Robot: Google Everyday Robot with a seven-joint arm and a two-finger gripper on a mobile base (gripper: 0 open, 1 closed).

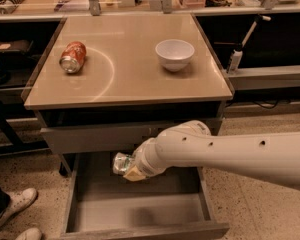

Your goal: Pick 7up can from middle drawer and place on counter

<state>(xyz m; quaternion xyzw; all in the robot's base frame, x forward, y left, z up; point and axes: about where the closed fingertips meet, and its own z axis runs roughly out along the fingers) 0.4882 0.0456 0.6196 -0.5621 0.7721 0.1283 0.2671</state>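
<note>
Showing only its pale green-and-silver end, the 7up can [121, 163] sits in the lower middle of the frame, held up over the open middle drawer [140, 211] and not resting on its grey floor. No lettering can be read on it; its body looks crumpled and glinting. The gripper [130, 168] is clamped on the can, with a tan pad visible just under it, though the fingers themselves are mostly hidden by the wrist. The white arm [230, 151] comes in from the right edge, thick and roughly level, narrowing to a rounded wrist in front of the closed drawer front [90, 138] above. Higher up, the tan counter [130, 79] carries an orange-red soda can [72, 57] lying on its side at left, label unreadable, and a white bowl [174, 54] at right, well apart.
</note>
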